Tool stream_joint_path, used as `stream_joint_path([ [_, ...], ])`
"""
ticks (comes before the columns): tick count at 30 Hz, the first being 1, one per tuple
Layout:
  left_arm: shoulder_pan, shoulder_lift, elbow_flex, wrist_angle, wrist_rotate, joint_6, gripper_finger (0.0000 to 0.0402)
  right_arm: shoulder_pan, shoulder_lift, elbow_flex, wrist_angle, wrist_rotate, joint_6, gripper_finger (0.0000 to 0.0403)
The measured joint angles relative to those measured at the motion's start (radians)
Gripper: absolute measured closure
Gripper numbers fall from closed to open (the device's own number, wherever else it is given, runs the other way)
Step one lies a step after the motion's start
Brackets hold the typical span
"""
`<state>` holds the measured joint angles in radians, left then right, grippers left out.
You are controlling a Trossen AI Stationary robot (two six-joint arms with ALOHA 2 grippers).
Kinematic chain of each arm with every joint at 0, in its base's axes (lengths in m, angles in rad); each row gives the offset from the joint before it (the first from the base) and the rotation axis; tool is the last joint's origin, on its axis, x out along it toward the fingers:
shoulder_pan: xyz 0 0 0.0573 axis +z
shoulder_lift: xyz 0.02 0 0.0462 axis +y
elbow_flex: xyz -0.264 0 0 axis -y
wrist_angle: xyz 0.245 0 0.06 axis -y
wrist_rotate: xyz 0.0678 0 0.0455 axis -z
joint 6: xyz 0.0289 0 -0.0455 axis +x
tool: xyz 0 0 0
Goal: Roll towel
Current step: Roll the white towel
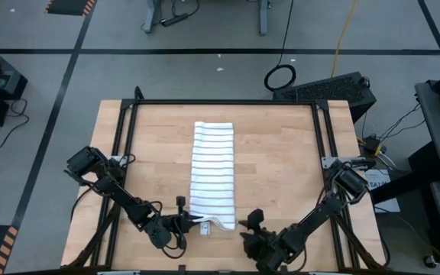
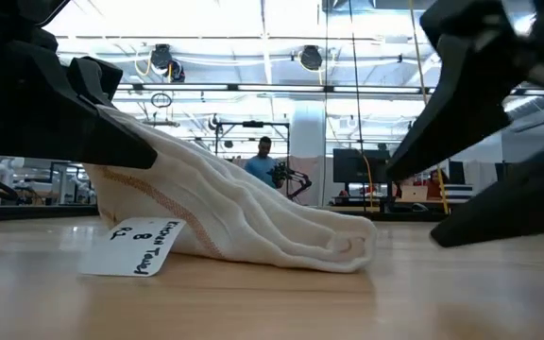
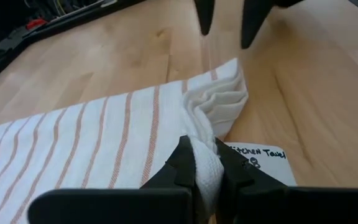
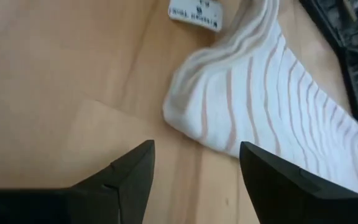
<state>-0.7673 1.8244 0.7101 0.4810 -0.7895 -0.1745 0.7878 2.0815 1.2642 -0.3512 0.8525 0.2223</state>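
One camera looks straight down on the whole surface (image 1: 281, 168), another sits level at its top facing the room, and both close wrist cameras share the towel's (image 3: 104, 137) bunched near end.
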Motion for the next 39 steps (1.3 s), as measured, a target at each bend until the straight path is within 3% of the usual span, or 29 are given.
stream_joint_path([
  [5,0.000,0.000,0.000,0.010,0.000,0.017,0.0379,-0.033,-0.003,-0.073,0.179,-0.011,-0.183,0.0189],
  [11,0.000,0.000,0.000,0.011,0.000,0.024,0.0379,-0.092,-0.006,-0.106,0.345,-0.153,-0.393,0.0207],
  [21,0.000,0.000,0.000,-0.001,0.000,0.025,0.0379,-0.111,-0.011,-0.103,0.267,-0.176,-0.486,0.0211],
  [30,0.000,0.000,0.000,0.001,0.000,0.024,0.0379,-0.115,-0.040,-0.107,0.137,-0.157,-0.477,0.0212],
  [39,0.008,0.000,-0.001,0.011,0.000,0.024,0.0379,-0.152,-0.040,-0.110,0.246,-0.259,-0.634,0.0212],
])
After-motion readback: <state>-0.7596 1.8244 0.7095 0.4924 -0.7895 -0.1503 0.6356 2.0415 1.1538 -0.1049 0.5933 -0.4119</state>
